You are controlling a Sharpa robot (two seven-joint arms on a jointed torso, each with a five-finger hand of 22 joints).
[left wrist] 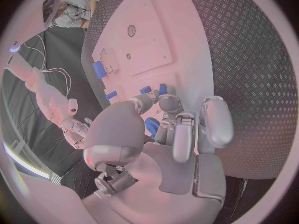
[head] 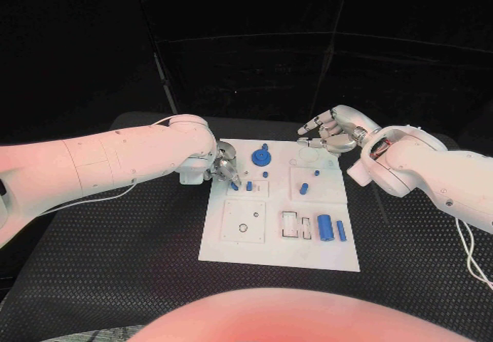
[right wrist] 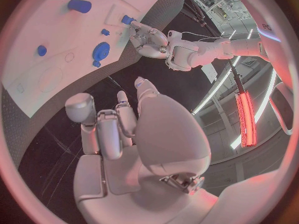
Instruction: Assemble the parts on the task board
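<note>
task board [head: 231, 246] | left hand [head: 225, 168] fingertips hide a blue peg [head: 235, 185]; grip unclear | right hand [head: 327, 132] spread, empty

No text, label, brand, number or sign can be read on the task board [head: 279, 242], the parts, the worktop [head: 123, 271] or the arms.

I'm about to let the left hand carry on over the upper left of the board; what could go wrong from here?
1. The left hand works right among the small blue pegs and beside the blue gear; its fingers could knock one over.
2. The right hand hovers past the task board's far edge, holding nothing; reaching in might crowd the left.
</note>
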